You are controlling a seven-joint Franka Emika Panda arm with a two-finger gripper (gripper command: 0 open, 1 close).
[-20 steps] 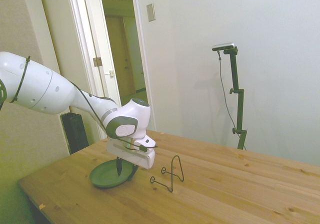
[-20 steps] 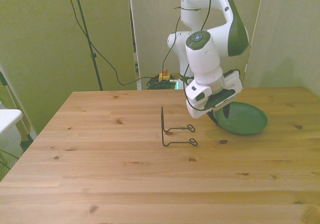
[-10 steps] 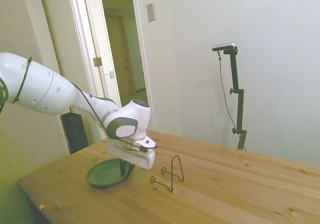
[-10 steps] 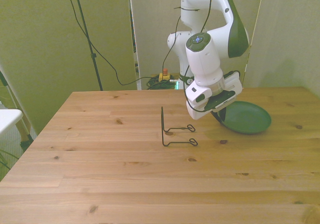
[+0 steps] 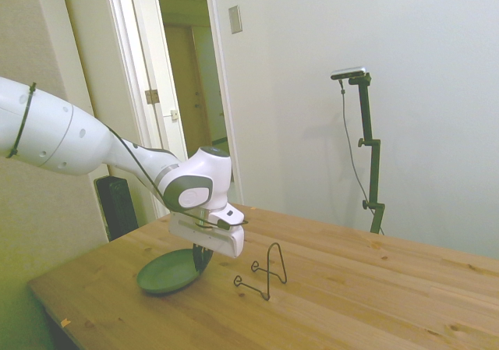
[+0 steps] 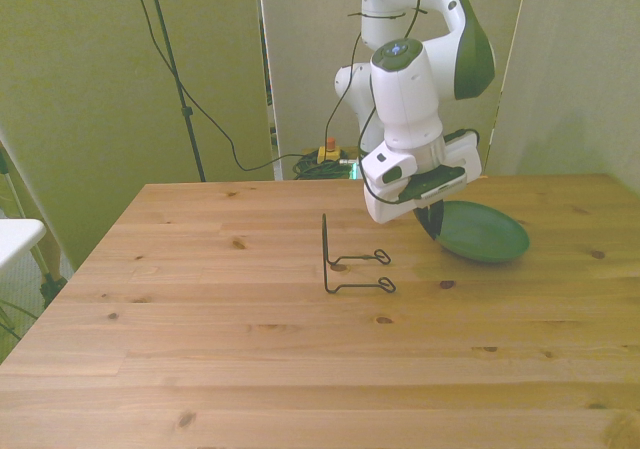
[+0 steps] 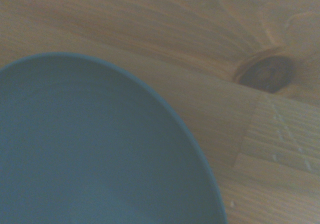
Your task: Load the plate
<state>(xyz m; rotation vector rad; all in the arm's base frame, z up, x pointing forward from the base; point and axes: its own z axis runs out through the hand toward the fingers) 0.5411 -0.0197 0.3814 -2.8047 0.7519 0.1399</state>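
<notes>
**Gripping the plate at its rim**

My gripper [image 5: 202, 258] is sitting left of centre in the side view, and my fingers are closing on the near rim of the plate [image 5: 167, 271], clamped onto its edge. The plate is tilting: the held side is sitting higher, while the opposite side is dipping toward the wooden table [image 5: 351, 303], though I cannot tell whether it is touching. In the front view my gripper [image 6: 432, 222] is appearing right of centre, and the plate [image 6: 483, 235] is spreading toward the front view's right from it. The black wire stand [image 6: 345, 265] is standing upright near the middle of that frame, apart from the plate. In the wrist view the plate [image 7: 90, 149] is filling the lower left, blurred, beside a dark knot [image 7: 267, 73] in the wood.
</notes>
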